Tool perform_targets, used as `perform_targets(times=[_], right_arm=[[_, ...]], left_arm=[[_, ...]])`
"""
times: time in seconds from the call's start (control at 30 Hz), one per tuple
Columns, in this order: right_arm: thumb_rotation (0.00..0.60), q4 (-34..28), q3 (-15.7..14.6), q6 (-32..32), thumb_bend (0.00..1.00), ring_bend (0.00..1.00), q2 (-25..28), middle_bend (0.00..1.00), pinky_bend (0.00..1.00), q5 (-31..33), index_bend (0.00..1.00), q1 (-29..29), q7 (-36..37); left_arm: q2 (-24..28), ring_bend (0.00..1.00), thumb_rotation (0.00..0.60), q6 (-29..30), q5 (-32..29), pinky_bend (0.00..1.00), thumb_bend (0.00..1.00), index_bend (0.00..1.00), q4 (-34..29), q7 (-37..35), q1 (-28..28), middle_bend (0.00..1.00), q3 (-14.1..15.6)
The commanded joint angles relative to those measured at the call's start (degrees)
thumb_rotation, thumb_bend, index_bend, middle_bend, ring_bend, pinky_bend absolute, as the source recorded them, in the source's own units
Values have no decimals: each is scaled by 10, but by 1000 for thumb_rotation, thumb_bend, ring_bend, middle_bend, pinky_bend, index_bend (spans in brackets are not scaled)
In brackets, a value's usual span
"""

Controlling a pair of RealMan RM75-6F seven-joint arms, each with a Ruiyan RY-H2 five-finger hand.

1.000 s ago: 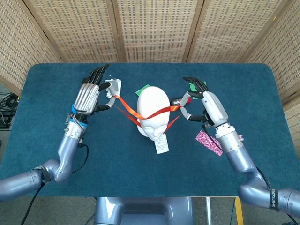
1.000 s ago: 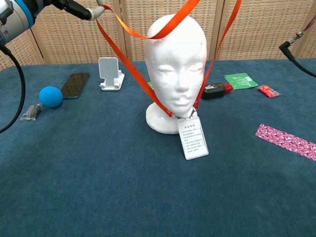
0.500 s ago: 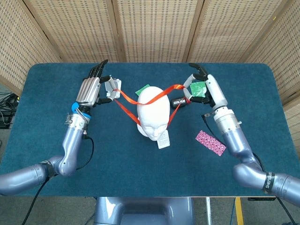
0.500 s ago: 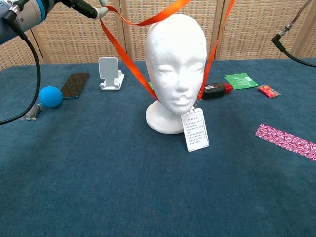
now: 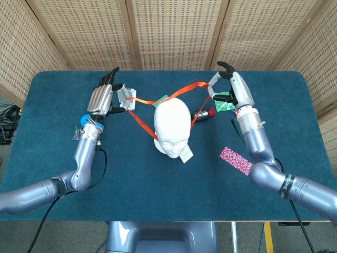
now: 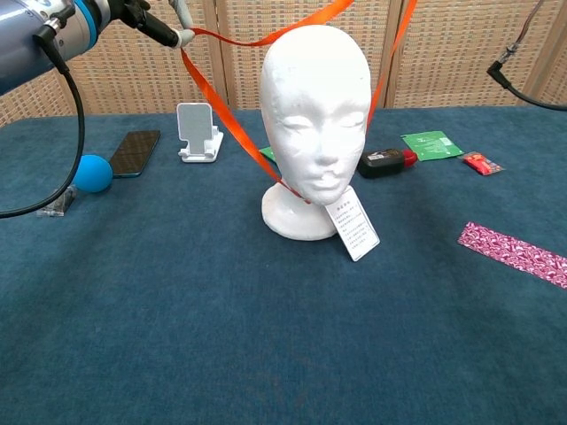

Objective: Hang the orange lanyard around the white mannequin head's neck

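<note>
Both hands were up over the worktop [image 6: 221,354]. From my head camera, my left hand [image 5: 103,95] pinched one side of the orange lanyard [image 5: 138,117], and my right hand [image 5: 233,89] held the other side at its fingertips, the rest of the fingers curled. The chest camera caught the wrist and fingers of my left hand [image 6: 151,22] at the top left corner, and of my right arm nothing but a black cable at the top right edge.

Nearest me in the chest view, the white badge card [image 6: 353,227] hung tilted at the front of the white mannequin head [image 6: 317,115], just under its chin and touching the base. That view showed the face and the strap rising steeply on both sides of it, running out of the top of the picture. Only the head camera showed the loop whole: it passed behind and over the crown, stretched between my hands.

To the right lay a pink patterned strip [image 6: 514,252]. Farther back sat a black and red device [image 6: 384,159], a green packet [image 6: 431,143] and a small red packet [image 6: 483,163]. To the left, a blue ball [image 6: 92,173], a dark phone [image 6: 135,152] and a white phone stand [image 6: 197,131].
</note>
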Motion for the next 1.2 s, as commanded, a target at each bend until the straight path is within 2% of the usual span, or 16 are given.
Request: perform_targets(times=[0.03,0.1,0.13,0.17,0.27,0.37,0.5,0.63,0.73,0.83,0.97,1.03,1.1,1.13,1.17,1.2], right_arm=[[600,25,-4,-10,673,0,-15,183,0,16,721,16,-21],[600,36,-4,-11,603,0,-22,183,0,23,686,22,-28],[600,44,-8,-15,519,0,-25,179,0,24,616,25,-35],[600,49,-8,-17,421,0,-27,167,0,25,507,28,-39],[600,62,-16,-14,225,0,-34,128,0,17,248,32,-55],[600,68,-18,-6,167,0,-38,123,0,7,200,29,-61],[600,68,-15,1,166,0,-37,124,0,3,200,24,-61],[600,56,-7,22,166,0,-29,129,0,-13,207,8,-52],[600,31,-7,40,225,0,-12,129,0,-41,214,-16,-38],[600,-5,-21,65,311,0,20,129,0,-97,222,-60,-19],[600,-33,-46,84,351,14,58,172,0,-156,244,-114,3],[600,-38,-59,92,368,86,70,248,1,-178,247,-133,6],[600,-36,-76,105,406,229,81,370,52,-199,247,-155,0],[600,-36,-82,110,446,330,83,454,135,-208,245,-161,-2],[600,-35,-87,113,501,432,85,533,265,-215,240,-167,-3],[600,-35,-94,116,540,493,88,578,365,-222,234,-174,-7]], left_arm=[[-9,0,600,-7,-1,0,425,367,15,-5,-8,0,1],[-13,0,600,-10,-2,0,419,151,21,-10,-11,0,0],[-15,0,600,-11,-1,0,400,56,25,-13,-12,0,1],[-17,0,600,-11,2,0,372,7,29,-15,-13,0,1],[-22,0,600,-6,20,0,195,0,39,-36,-11,0,3],[-22,0,600,-5,38,0,115,0,44,-60,-6,0,6],[-18,0,600,-6,51,0,64,0,45,-71,-1,0,11],[-5,0,600,7,83,0,59,0,31,-87,11,0,22],[16,0,600,29,127,0,60,0,9,-99,33,0,42],[50,0,600,65,179,0,60,0,-22,-110,71,0,73],[98,0,600,99,211,0,60,0,-61,-105,116,0,103],[117,0,600,115,219,0,60,0,-79,-98,134,0,112],[137,0,600,140,225,0,59,0,-101,-91,159,0,123],[146,0,600,148,227,0,59,0,-111,-88,169,0,127],[154,0,600,156,228,0,48,0,-121,-85,177,0,130],[162,0,600,164,229,0,38,0,-131,-79,187,0,134]])
